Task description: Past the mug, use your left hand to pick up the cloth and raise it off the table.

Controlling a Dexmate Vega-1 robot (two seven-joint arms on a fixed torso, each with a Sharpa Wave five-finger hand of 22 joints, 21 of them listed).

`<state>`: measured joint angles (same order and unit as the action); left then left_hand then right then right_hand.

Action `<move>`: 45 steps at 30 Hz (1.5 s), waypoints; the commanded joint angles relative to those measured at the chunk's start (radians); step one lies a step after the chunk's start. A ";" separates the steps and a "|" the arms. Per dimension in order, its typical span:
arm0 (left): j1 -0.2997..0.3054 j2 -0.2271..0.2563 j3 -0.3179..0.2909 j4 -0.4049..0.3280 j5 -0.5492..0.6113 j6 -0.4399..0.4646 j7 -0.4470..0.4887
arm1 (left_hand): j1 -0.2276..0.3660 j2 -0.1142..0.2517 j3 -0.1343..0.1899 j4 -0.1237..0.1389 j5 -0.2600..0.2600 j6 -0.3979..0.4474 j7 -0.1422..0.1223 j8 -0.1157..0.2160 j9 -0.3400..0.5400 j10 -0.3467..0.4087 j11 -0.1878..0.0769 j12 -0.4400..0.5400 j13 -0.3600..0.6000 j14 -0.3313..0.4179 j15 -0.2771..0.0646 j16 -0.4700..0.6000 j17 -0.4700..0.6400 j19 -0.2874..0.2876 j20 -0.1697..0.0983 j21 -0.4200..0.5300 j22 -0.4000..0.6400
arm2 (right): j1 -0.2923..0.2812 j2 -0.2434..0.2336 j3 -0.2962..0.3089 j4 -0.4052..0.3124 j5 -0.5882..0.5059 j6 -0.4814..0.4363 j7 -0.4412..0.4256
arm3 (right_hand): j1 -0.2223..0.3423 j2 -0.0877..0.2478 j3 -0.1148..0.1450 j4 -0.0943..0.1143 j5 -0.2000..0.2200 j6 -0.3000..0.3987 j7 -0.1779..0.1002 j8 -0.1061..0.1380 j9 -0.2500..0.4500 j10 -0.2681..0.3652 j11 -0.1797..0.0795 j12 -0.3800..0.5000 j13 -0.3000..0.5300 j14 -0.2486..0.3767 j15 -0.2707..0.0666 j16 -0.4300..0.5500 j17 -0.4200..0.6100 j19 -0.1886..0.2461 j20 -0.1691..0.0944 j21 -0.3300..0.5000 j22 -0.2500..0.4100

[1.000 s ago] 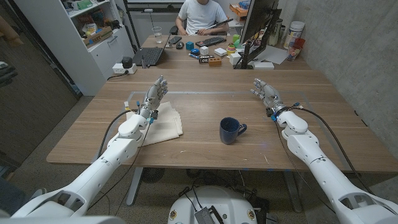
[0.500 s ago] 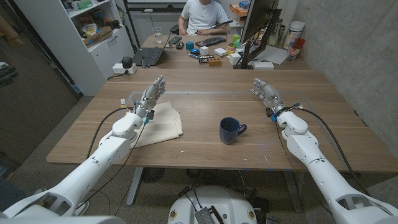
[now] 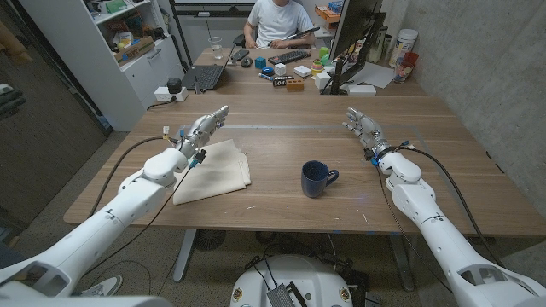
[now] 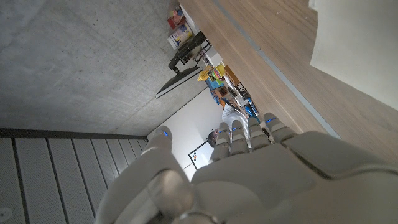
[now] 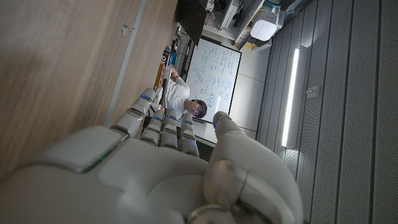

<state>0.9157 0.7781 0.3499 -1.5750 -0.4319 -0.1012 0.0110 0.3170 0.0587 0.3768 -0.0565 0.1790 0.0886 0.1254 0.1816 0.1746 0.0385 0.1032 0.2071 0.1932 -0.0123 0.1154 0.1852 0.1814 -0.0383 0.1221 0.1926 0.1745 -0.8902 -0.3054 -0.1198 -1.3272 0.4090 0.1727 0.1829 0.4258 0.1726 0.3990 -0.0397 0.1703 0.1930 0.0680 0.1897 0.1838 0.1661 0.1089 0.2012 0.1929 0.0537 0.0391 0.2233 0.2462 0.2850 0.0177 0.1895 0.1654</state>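
A cream cloth lies folded on the wooden table, left of a dark blue mug. My left hand hovers at the cloth's far left corner, fingers straight and apart, holding nothing. A pale corner of the cloth appears beyond the left hand in the left wrist view. My right hand stands open at the far right of the table, well away from the mug, fingers extended. In the right wrist view the right hand holds nothing.
Behind my table stands a second desk with a laptop, keyboard, monitor and small boxes; a person sits there. A white shelf unit stands at the far left.
My left arm has swung out to the left and its hand has turned, still near the cloth's far left corner. The right arm, mug and cloth have stayed still.
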 commanded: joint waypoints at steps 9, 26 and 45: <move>-0.010 0.228 0.075 -0.338 0.455 0.317 0.158 | 0.135 -0.010 0.038 -0.100 0.008 0.028 -0.001 0.027 0.007 0.055 -0.021 0.027 0.009 0.060 -0.005 0.019 0.001 0.033 0.039 0.012 0.005 | 0.011 0.013 0.001 0.011 -0.011 -0.002 0.011 | 0.002 -0.001 0.004 0.001 0.006 0.007 0.002 0.004 0.005 0.010 0.001 0.004 0.006 0.010 0.002 0.006 0.003 0.007 0.003 0.005 0.006; -0.023 0.281 0.143 -0.508 0.731 0.548 0.115 | 0.250 -0.033 0.063 -0.124 0.007 0.085 -0.050 0.041 0.010 0.119 -0.068 0.053 0.026 0.127 -0.001 0.029 0.004 0.072 0.090 0.021 0.010 | 0.005 0.016 -0.002 0.004 -0.013 -0.010 0.010 | 0.001 -0.001 0.004 0.001 0.006 0.006 -0.002 0.004 0.005 0.010 0.001 0.003 0.006 0.011 0.002 0.006 0.002 0.007 0.006 0.005 0.006; -0.122 0.275 0.295 -0.630 1.064 0.767 -0.120 | 0.282 -0.073 0.053 -0.118 0.001 0.083 -0.057 0.032 0.012 0.130 -0.056 0.061 0.040 0.194 0.023 0.045 0.007 0.159 0.095 0.052 0.020 | 0.009 0.019 -0.004 0.008 -0.012 -0.013 0.014 | -0.001 -0.002 0.002 0.001 0.005 0.004 -0.005 0.003 0.005 0.009 0.001 0.003 0.006 0.013 0.001 0.007 0.002 0.004 0.010 0.004 0.006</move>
<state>0.8607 1.0514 0.5423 -2.1296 0.4327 0.5536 0.0515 0.5877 -0.0024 0.4327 -0.1752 0.1790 0.1754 0.0712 0.2157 0.1841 0.1639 0.0464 0.2628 0.2305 0.1729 0.1360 0.2225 0.1840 0.1044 0.2131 0.2371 0.1888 -0.8827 -0.2886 -0.1235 -1.3212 0.3964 0.1633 0.1962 0.4257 0.1726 0.3990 -0.0397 0.1702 0.1929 0.0680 0.1896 0.1836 0.1661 0.1088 0.2012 0.1928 0.0573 0.0355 0.2233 0.2464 0.2849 0.0178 0.1895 0.1702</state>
